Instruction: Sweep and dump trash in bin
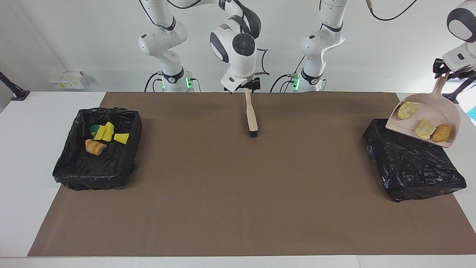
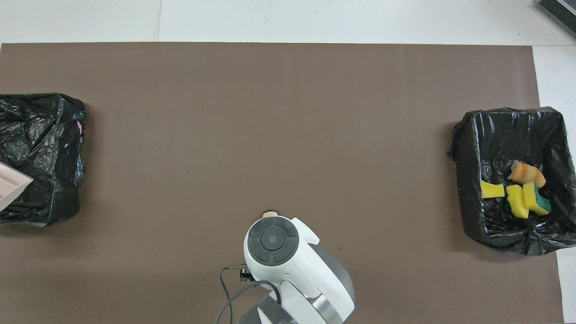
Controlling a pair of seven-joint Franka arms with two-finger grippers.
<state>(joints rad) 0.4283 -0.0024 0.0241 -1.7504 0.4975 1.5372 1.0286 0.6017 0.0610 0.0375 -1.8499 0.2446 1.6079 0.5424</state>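
My left gripper [image 1: 442, 70] is clenched on the handle of the dustpan [image 1: 431, 111], which hangs tilted over the black-bagged bin [image 1: 412, 163] at the left arm's end of the table. Three lumps [image 1: 425, 128] of trash lie in the pan, two near its open front lip, so this load is not yet dumped.

My right gripper [image 1: 247, 87] sits at the top of the brush [image 1: 251, 117] handle, bristles down on the mat [image 1: 238, 193]; whether it grips the brush I cannot tell.

The other bin [image 1: 122, 167], at the right arm's end, already holds the green-and-yellow and orange scraps [image 1: 106, 134]. No scrap shows on the mat, so I judge sweeping finished; tipping the pan is what remains.
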